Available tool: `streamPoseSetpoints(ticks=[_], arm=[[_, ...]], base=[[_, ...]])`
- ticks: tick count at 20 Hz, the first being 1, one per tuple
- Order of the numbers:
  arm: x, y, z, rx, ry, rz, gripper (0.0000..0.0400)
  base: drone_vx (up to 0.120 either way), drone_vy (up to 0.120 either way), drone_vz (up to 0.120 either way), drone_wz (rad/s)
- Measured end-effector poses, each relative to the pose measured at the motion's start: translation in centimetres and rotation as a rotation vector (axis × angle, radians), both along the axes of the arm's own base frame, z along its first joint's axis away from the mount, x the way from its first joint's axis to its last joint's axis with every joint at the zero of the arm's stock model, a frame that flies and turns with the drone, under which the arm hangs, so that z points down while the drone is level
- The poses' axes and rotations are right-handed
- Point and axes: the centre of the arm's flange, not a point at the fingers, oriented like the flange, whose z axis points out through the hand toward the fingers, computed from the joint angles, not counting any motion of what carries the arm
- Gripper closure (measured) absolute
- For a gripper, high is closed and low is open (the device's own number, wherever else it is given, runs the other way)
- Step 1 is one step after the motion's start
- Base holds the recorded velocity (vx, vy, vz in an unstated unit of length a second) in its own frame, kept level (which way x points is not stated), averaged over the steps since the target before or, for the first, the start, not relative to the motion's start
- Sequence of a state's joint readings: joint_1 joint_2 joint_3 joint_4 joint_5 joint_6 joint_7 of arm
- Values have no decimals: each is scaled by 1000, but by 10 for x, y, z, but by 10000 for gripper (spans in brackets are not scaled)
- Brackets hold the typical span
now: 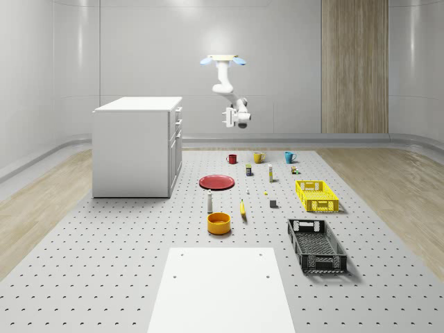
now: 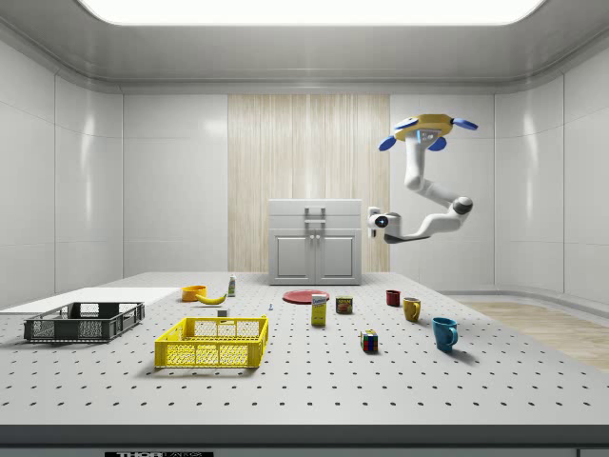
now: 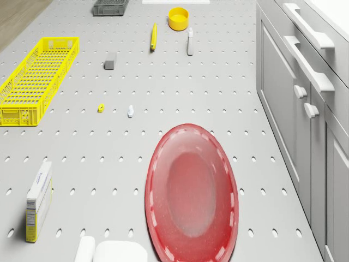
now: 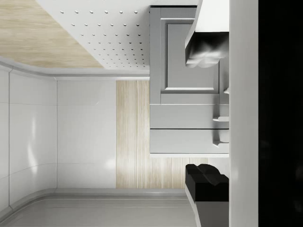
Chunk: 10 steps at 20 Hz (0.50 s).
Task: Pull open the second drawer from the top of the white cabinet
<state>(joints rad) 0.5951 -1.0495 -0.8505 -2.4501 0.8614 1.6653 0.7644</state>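
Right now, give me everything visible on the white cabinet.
The white cabinet is a boxy unit standing upright on the perforated floor at the whole-scene view's left. Flat top, matte painted look. Its front carries two stacked drawers with bar handles above two panelled doors with small knobs. All drawers and doors look shut. Nothing touches it; the gripper hangs apart, facing its front.

We see the drone [image 1: 222, 60] hovering beside the cabinet [image 1: 135, 146], above the plate [image 1: 217, 182]. Its gripper [image 1: 227, 117] hangs facing the drawers [image 1: 178, 121], apart
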Motion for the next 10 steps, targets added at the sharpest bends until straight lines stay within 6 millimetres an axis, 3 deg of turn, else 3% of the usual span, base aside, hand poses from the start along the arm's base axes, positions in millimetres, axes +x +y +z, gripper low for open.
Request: streamPoseSetpoints(ticks=[6, 10], arm=[[0, 0, 0, 0, 0, 0, 100], [0, 0, 0, 0, 0, 0, 100]], base=[[120, -113, 0, 0], [120, 0, 0, 0]])
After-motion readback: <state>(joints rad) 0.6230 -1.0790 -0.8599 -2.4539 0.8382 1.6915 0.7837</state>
